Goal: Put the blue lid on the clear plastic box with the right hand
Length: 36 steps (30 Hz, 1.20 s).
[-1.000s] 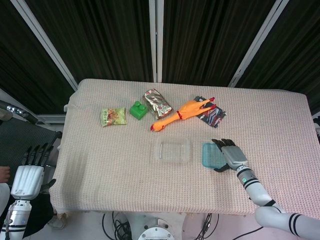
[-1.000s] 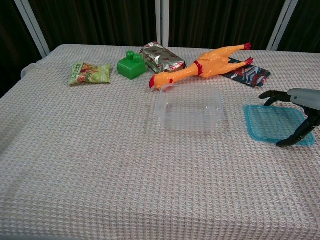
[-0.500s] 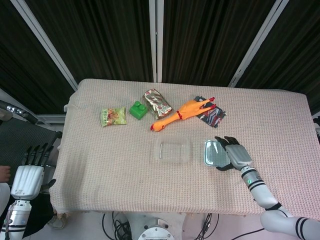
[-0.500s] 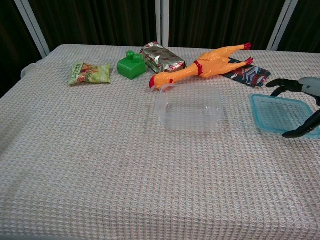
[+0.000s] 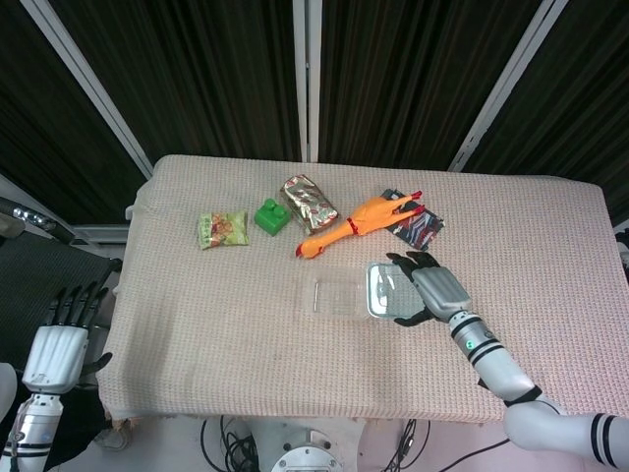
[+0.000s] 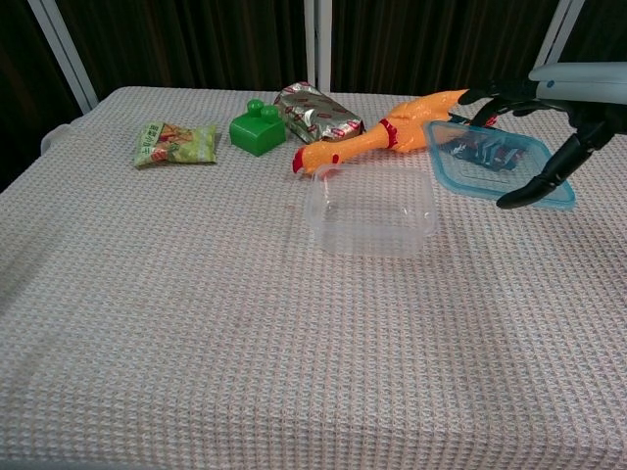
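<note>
The blue lid (image 6: pixel 495 163) (image 5: pixel 385 290) is lifted off the table, tilted, held by my right hand (image 6: pixel 549 117) (image 5: pixel 430 291) between its fingers and thumb. It hangs just right of and above the clear plastic box (image 6: pixel 371 211) (image 5: pixel 340 296), which stands open in the middle of the table. My left hand (image 5: pixel 59 339) hangs open beside the table's left edge, holding nothing, seen only in the head view.
Behind the box lie an orange rubber chicken (image 6: pixel 397 128), a foil packet (image 6: pixel 315 114), a green block (image 6: pixel 258 127), a green snack bag (image 6: pixel 174 143) and a dark patterned packet (image 6: pixel 485 139). The cloth-covered table (image 6: pixel 196 323) spreads in front.
My right hand has picked the blue lid up from the table and carried it left and upward, close to the clear box. The left hand has not moved.
</note>
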### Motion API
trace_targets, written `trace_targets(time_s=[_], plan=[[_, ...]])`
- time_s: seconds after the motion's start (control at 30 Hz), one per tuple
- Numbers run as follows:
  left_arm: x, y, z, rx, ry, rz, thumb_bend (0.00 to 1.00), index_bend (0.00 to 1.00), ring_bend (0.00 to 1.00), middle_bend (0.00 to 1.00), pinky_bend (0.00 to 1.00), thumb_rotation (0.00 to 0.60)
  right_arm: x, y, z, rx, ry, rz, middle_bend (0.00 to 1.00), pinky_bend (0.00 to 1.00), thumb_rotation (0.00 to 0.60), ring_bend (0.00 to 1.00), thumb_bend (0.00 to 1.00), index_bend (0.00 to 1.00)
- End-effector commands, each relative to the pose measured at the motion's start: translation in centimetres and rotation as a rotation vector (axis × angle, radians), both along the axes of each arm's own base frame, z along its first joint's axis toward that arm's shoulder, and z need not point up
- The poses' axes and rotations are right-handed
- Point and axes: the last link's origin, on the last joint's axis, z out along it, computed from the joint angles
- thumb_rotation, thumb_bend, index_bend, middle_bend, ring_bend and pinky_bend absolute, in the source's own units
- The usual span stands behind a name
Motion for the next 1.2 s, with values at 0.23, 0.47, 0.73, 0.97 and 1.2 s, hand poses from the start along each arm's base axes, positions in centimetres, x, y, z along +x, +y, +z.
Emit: trace_targets(time_s=[0.23,0.47,0.73,0.97,1.2], plan=[[-0.6,0.0,0.4,0.002,-0.011,0.000,0.03,0.05,0.00,0.01,0.00,0.600,8.2,-0.6,-4.5,0.066,0.028,-0.041,0.35,0.00,0.600,0.03,0.10,0.01],[-1.0,0.0,0.3,0.001,-0.022,0.003,0.03,0.05,0.00,0.01,0.00,0.600,10.3,-0.7,-6.8,0.034,0.056,-0.053,0.34,0.00,0.600,0.03,0.10,0.01],[-1.8,-0.2,0.3,0.003,-0.037,0.019,0.03,0.05,0.00,0.01,0.00,0.600,10.5,-0.9,-8.7,0.016,0.114,-0.058,0.34,0.00,0.600,0.02,0.10,0.01],[-1.9,0.0,0.2,0.003,-0.046,0.017,0.03,0.05,0.00,0.01,0.00,0.600,10.3,-1.1,-9.4,0.002,0.123,-0.079,0.34,0.00,0.600,0.02,0.10,0.00],[-2.0,0.3,0.1,-0.005,-0.047,0.011,0.03,0.05,0.00,0.01,0.00,0.600,9.9,-1.1,-9.8,0.002,0.121,-0.091,0.33,0.00,0.600,0.02,0.10,0.00]])
